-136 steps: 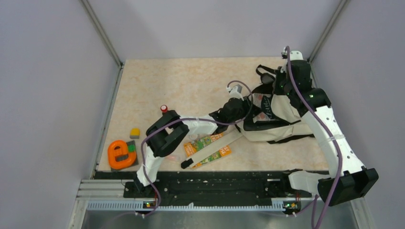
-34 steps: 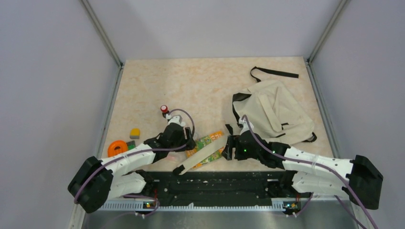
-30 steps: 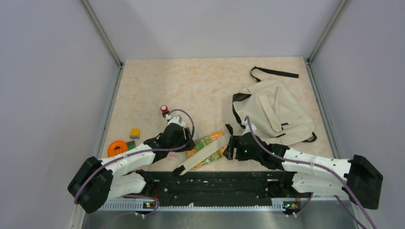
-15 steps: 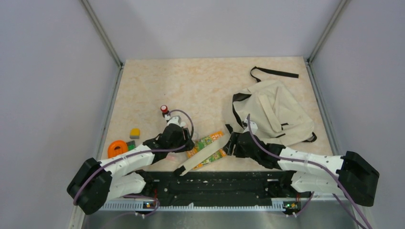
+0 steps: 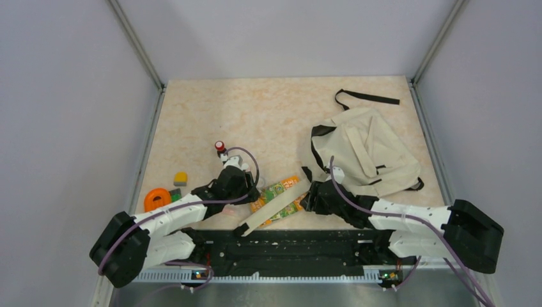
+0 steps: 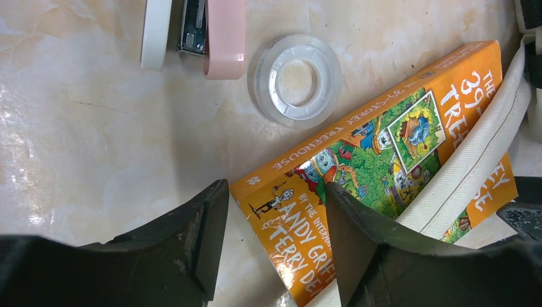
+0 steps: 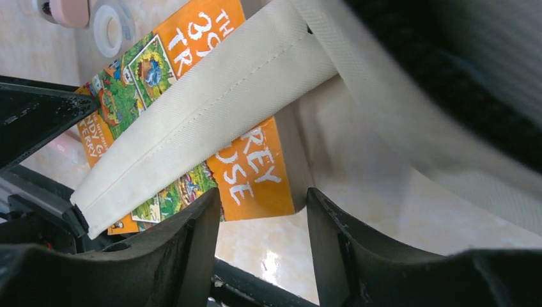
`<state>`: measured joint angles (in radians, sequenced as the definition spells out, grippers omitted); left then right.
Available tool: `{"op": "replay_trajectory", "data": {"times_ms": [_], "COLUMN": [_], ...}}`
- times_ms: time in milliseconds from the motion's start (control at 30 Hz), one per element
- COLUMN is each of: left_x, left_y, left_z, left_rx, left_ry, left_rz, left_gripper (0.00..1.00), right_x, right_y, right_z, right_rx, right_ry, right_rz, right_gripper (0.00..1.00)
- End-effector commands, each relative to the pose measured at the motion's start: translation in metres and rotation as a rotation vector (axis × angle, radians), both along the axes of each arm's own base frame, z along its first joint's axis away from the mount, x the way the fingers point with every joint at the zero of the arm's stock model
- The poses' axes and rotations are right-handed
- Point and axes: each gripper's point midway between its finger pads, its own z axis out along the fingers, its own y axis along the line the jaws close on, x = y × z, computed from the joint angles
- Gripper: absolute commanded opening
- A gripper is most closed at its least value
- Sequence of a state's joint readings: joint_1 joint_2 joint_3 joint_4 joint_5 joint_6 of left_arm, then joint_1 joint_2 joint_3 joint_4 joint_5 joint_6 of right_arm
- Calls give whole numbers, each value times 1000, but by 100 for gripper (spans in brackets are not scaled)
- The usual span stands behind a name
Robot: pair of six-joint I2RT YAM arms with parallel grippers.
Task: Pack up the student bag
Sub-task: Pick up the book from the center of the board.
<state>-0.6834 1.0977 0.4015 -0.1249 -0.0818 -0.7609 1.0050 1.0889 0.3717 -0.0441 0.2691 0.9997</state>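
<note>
The cream-beige student bag (image 5: 364, 150) lies flat at the right of the table. One of its long beige straps (image 5: 268, 210) runs diagonally over an orange book (image 5: 276, 190) near the front edge. My left gripper (image 5: 248, 192) is open, low over the book's left corner; in the left wrist view the fingers (image 6: 275, 240) straddle the corner of the book (image 6: 383, 147), with the strap (image 6: 473, 166) to the right. My right gripper (image 5: 308, 199) is open at the book's right end; its wrist view (image 7: 263, 249) shows the book's corner (image 7: 252, 169) between the fingers and the strap (image 7: 204, 109) across it.
A clear tape roll (image 6: 297, 80) and a pink stapler (image 6: 217, 32) lie just beyond the book. An orange tape dispenser (image 5: 156, 199), a yellow block (image 5: 181, 177) and a red-capped item (image 5: 220, 146) sit at the left. A black strap (image 5: 367, 97) trails behind the bag.
Both arms have come down from the bag, which now lies flat. In the last second my right gripper shifted slightly right at the book's right end; the left gripper barely moved.
</note>
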Motion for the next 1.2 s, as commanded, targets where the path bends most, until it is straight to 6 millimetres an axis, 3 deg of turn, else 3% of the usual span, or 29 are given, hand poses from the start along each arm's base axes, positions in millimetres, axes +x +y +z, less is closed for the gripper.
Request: {"op": "replay_trajectory", "data": {"times_ms": [0, 367, 800, 1167], "left_x": [3, 0, -1, -2], "left_y": [-9, -5, -6, -8], "left_z": [7, 6, 6, 8], "left_rx": [-49, -50, -56, -74], "left_ry": [-19, -20, -13, -10], "left_rz": [-9, 1, 2, 3], "left_gripper": [62, 62, 62, 62], "right_x": [4, 9, 13, 29], "right_y": [27, 31, 33, 34], "right_z": [15, 41, 20, 25], "right_rx": [129, 203, 218, 215], "right_ry": [-10, -57, -56, -136], "right_rz": [34, 23, -5, -35], "right_gripper": [49, 41, 39, 38]}}
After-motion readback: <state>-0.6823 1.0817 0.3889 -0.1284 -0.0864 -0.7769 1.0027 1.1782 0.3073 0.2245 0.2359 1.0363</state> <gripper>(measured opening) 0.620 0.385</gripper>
